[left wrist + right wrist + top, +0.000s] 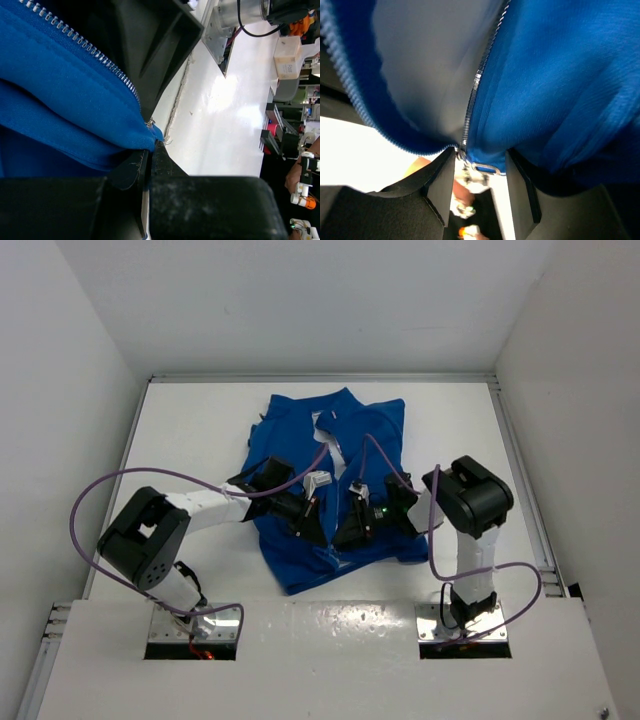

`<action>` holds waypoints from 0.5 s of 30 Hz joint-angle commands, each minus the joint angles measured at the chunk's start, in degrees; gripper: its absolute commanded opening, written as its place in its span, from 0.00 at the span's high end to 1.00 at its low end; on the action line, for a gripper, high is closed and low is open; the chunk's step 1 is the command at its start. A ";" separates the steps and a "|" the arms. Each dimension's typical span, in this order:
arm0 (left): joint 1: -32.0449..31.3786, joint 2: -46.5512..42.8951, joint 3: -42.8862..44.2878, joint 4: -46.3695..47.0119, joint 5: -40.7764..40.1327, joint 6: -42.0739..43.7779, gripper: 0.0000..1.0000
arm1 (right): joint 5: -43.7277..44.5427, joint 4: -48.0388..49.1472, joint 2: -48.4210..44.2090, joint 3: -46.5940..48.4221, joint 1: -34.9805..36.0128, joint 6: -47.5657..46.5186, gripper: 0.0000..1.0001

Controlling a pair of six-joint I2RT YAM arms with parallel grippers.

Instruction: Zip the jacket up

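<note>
Lying spread on the white table (190,430) with its collar toward the far wall and its hem toward the arm bases, the jacket (290,430) is being worked at the lower front, where both arms are meeting. The left gripper (306,520) is clamping the hem corner: in its wrist view the fingers (132,167) are pressing together with the blue corner tucked into their seam, just below the end of the zipper teeth (90,49). That hold is probably serving as an anchor, holding this side taut so the zipper's foot is not sliding about while the other side is being fitted. The right gripper (350,528) is sitting just beside it, its pads (440,185) standing apart on either side of a silver pull tab (484,168) at the bottom of a tooth row; blue cloth is filling the gap, but I cannot tell whether the jaws are squeezing it or only framing it. A second tooth row (342,70) is running separately along the left edge of that view, so the front is looking unjoined here, and the upper front is gaping open in the overhead view. Mating the two bottom ends is seeming to be the step in hand; the pull toward the collar is not yet begun.
</note>
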 commanded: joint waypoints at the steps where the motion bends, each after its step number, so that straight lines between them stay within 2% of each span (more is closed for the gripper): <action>1: -0.59 0.33 -0.32 1.74 2.42 -1.09 1.00 | -1.18 23.67 2.80 -0.63 0.98 16.37 0.55; 4: -0.59 0.33 -0.32 2.36 3.03 -1.61 1.00 | -0.66 25.97 3.60 -1.68 1.15 17.27 0.55; 9: 0.55 -0.72 -1.72 5.16 3.04 -3.63 1.00 | -0.04 15.01 -1.04 -3.53 1.06 10.51 0.53; 15: 3.18 -0.72 -3.48 9.20 3.65 -6.62 1.00 | -1.00 15.94 -2.47 -4.14 0.98 10.49 0.50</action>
